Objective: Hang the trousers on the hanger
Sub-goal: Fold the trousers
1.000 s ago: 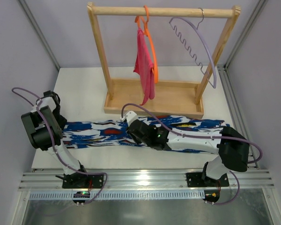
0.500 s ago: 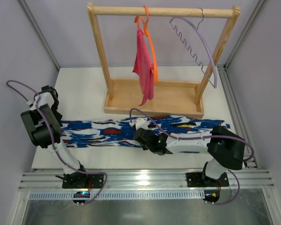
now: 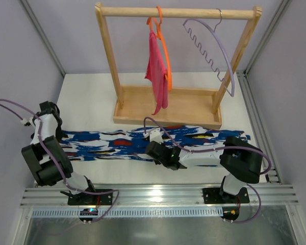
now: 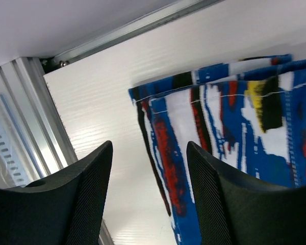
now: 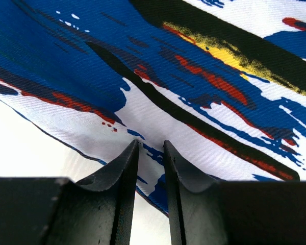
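The trousers (image 3: 112, 144), printed in blue, white, red and black, lie flat in a long strip across the table. My right gripper (image 3: 154, 137) sits low on their middle. In the right wrist view its jaws (image 5: 150, 143) are slightly open at the trousers (image 5: 194, 61). In the left wrist view my left gripper (image 4: 149, 145) is open above the table, with nothing between its fingers, just off the left end of the trousers (image 4: 234, 117). The lilac hanger (image 3: 214, 48) hangs by its metal hook on the right of the wooden rail, bare.
A wooden rack (image 3: 178, 11) with a tray base (image 3: 168, 109) stands behind the trousers. An orange hanger with pink cloth (image 3: 158, 71) hangs at its middle. An aluminium rail (image 4: 35, 117) borders the table close to my left gripper.
My left arm has drawn back toward the left edge, uncovering the trousers' left end, and its jaws have widened. My right gripper has shifted a little to the right on the cloth.
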### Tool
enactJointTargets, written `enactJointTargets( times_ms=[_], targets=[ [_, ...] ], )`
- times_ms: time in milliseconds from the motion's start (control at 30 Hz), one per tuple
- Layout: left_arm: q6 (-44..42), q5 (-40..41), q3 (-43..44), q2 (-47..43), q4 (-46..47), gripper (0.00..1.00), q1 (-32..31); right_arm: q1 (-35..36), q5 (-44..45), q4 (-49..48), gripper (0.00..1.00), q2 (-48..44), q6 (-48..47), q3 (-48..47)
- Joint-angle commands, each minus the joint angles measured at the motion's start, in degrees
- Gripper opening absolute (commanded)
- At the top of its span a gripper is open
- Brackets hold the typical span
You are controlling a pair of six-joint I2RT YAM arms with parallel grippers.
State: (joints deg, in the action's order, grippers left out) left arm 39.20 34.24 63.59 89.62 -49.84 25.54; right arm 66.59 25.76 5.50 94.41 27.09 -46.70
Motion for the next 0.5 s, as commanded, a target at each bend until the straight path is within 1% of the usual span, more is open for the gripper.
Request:
enactJointTargets(
  times_ms=[0, 100, 167, 200, 267, 333, 467],
  targets=[
    [1.9, -1.0, -5.8, -1.1, 2.6, 0.61, 2.3, -0.1, -1.8, -3.3, 0.3, 0.2, 1.6, 0.1],
    [1.3, -3.2, -10.3, -1.6, 6.9, 0.61, 3.6, -0.1, -2.0, -3.2, 0.3, -1.2, 1.4, 0.1],
    [1.2, -4.4, -11.5, -1.0, 9.1, 0.61, 5.5, -0.1, -1.8, -3.2, 0.3, -2.4, 1.2, 0.2],
    [0.7, -6.3, -11.7, -0.6, 9.7, 0.61, 6.3, -0.1, -1.8, -3.0, 0.3, -2.6, 1.1, 0.2],
    [0.8, -6.6, -10.8, 1.6, 9.2, 0.59, 7.3, -0.1, -1.8, -2.9, 0.3, -3.1, 0.9, 0.1],
    [-0.4, -7.0, -8.8, 2.8, 9.2, 0.54, 7.4, -0.1, -1.9, -2.7, 0.3, -3.2, 1.0, 0.2],
    [-1.2, -7.2, -7.2, 2.9, 9.0, 0.53, 7.4, -0.1, -1.8, -3.2, 0.3, -2.8, 1.3, 0.7]
  ],
)
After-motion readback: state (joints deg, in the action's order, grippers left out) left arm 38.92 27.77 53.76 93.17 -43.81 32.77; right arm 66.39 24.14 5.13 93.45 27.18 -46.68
